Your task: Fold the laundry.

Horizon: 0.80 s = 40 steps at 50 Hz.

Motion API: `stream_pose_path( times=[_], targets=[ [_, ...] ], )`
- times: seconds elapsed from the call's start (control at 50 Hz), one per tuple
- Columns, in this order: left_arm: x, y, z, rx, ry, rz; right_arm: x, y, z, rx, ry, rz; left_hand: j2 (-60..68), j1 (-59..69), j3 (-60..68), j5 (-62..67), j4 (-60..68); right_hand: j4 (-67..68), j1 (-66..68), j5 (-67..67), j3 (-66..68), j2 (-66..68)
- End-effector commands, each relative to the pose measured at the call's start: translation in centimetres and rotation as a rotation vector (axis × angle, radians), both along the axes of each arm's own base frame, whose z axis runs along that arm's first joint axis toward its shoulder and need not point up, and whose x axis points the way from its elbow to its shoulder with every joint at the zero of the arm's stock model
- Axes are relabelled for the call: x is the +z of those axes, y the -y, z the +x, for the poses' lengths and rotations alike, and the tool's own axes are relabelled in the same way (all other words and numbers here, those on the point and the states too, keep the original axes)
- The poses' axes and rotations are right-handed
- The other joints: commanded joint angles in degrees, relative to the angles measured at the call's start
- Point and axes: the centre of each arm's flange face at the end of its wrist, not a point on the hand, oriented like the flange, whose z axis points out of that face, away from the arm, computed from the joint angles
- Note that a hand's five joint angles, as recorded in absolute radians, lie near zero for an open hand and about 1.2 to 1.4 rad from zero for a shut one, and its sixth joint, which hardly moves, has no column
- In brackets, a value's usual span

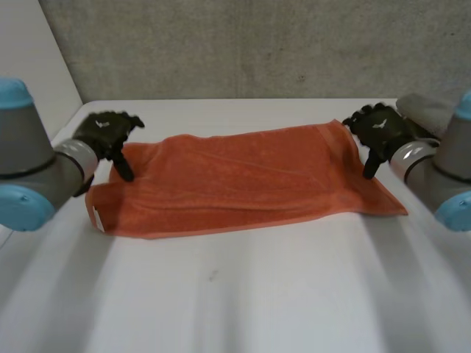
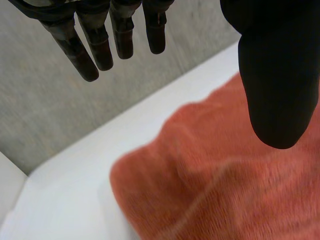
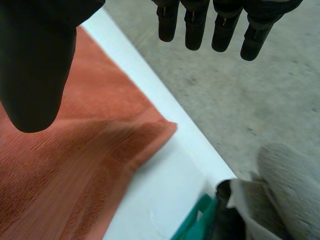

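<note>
Orange towel (image 1: 243, 180) flat on white worktop (image 1: 257, 294), grey concrete wall (image 1: 257, 44) behind; left robot hand (image 1: 109, 132) and right robot hand (image 1: 379, 129) spread wide at its ends

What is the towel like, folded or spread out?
Folded once, it seems: the towel has a top layer stopping short of the bottom one.

Our 2 hands are wide apart, and both are open.
Our left hand (image 1: 107, 134) is at the end of our bent left arm (image 1: 29, 176). Its fingers (image 2: 95, 47) are straight and far from its thumb (image 2: 277, 80). Our right hand (image 1: 379, 131) on our right arm (image 1: 441, 173) looks the same, with straight fingers (image 3: 225, 30) and its thumb (image 3: 35, 65) held apart.
</note>
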Motion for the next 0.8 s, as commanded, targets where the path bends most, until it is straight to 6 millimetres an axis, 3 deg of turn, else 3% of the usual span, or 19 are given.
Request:
stream_pose_path(
  times=[0.02, 0.06, 0.1, 0.22, 0.36, 0.44, 0.52, 0.54, 0.62, 0.66, 0.8],
  targets=[
    [4.1, -2.4, 0.8, 0.005, -0.006, 0.002, 2.5, -1.4, -2.2, -0.099, 0.009, 0.177, 15.8, 15.8, 15.8, 16.3, 16.2, 4.1, 3.3, 3.2, 4.1, 4.1],
    [4.5, -3.7, 1.1, 0.003, 0.029, 0.044, 2.3, -2.3, -3.0, -0.119, -0.025, 0.27, 18.2, 18.2, 18.2, 18.7, 18.6, 7.7, 6.8, 6.7, 7.7, 7.6],
    [3.7, -5.1, 1.6, -0.002, 0.078, 0.127, 1.7, -3.0, -3.9, -0.13, -0.048, 0.361, 22.4, 22.4, 22.4, 22.9, 22.8, 15.9, 15.1, 15.0, 15.9, 15.9],
    [-0.5, -7.8, 2.6, -0.084, 0.189, 0.319, -0.3, -3.7, -5.5, -0.136, -0.053, 0.474, 28.0, 27.9, 28.0, 28.4, 28.4, 22.3, 21.5, 21.4, 22.3, 22.3],
    [-4.5, -5.6, 3.6, -0.088, 0.216, 0.318, -3.0, -3.0, -5.6, -0.086, -0.014, 0.37, 12.8, 12.8, 12.8, 13.3, 13.3, 15.4, 14.6, 14.5, 15.4, 15.4],
    [-5.8, -4.7, 3.9, -0.071, 0.223, 0.349, -4.6, -2.9, -5.2, -0.062, -0.01, 0.332, 2.9, 2.9, 2.9, 3.4, 3.3, 14.2, 13.4, 13.3, 14.2, 14.2],
    [-6.1, -4.0, 3.8, -0.07, 0.217, 0.335, -6.0, -2.7, -5.0, -0.052, -0.011, 0.303, 1.9, 1.9, 1.9, 2.4, 2.3, 17.3, 16.4, 16.3, 17.3, 17.2],
    [-6.0, -3.8, 3.8, -0.068, 0.216, 0.323, -6.3, -2.6, -4.9, -0.048, -0.012, 0.302, 1.1, 1.0, 1.1, 1.5, 1.5, 19.3, 18.4, 18.3, 19.3, 19.3],
    [-5.7, -3.3, 3.4, -0.072, 0.22, 0.276, -7.3, -2.1, -4.8, -0.051, -0.008, 0.292, 0.2, 0.2, 0.2, 0.7, 0.6, 47.5, 46.7, 46.6, 47.5, 47.5],
    [-5.7, -3.1, 3.2, -0.074, 0.221, 0.262, -7.5, -2.0, -4.7, -0.051, -0.01, 0.29, -0.8, -0.8, -0.8, -0.3, -0.4, 68.0, 67.2, 67.1, 68.0, 68.0],
    [-6.0, -2.5, 3.0, -0.082, 0.248, 0.243, -6.0, -2.0, -5.0, -0.073, 0.042, 0.271, -0.8, -0.8, -0.8, -0.3, -0.4, 68.1, 67.3, 67.2, 68.1, 68.1]
  ],
)
